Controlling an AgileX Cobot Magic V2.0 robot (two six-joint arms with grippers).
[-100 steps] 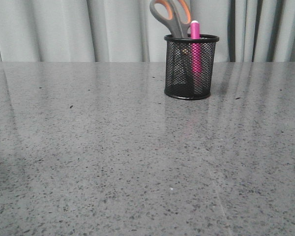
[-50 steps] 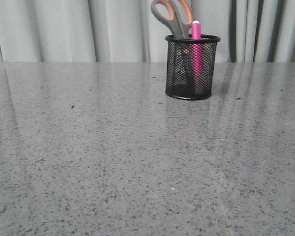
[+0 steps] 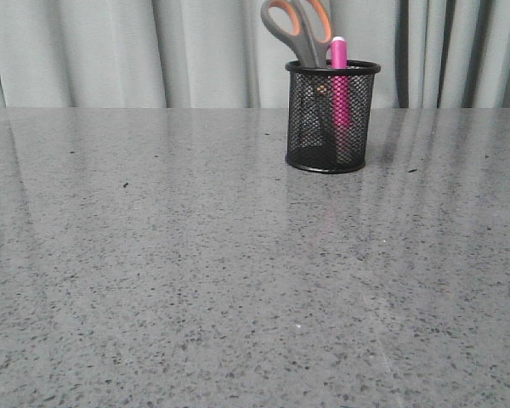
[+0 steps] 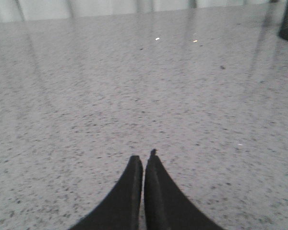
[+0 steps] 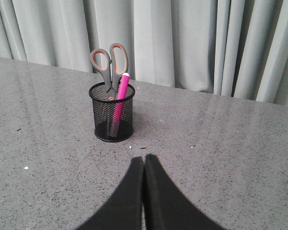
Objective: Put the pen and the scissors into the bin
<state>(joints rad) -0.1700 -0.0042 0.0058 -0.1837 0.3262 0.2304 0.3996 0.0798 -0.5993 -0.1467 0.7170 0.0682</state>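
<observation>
The left gripper was pressed together and empty, low over bare grey speckled table. The right gripper was likewise pressed together with nothing between its fingers, set back from the bin. The bin stood upright on the table near grey curtains. Inside it, the scissors stood blades down, handles above the rim, and the pen stood beside them, its tip just clearing the rim.
</observation>
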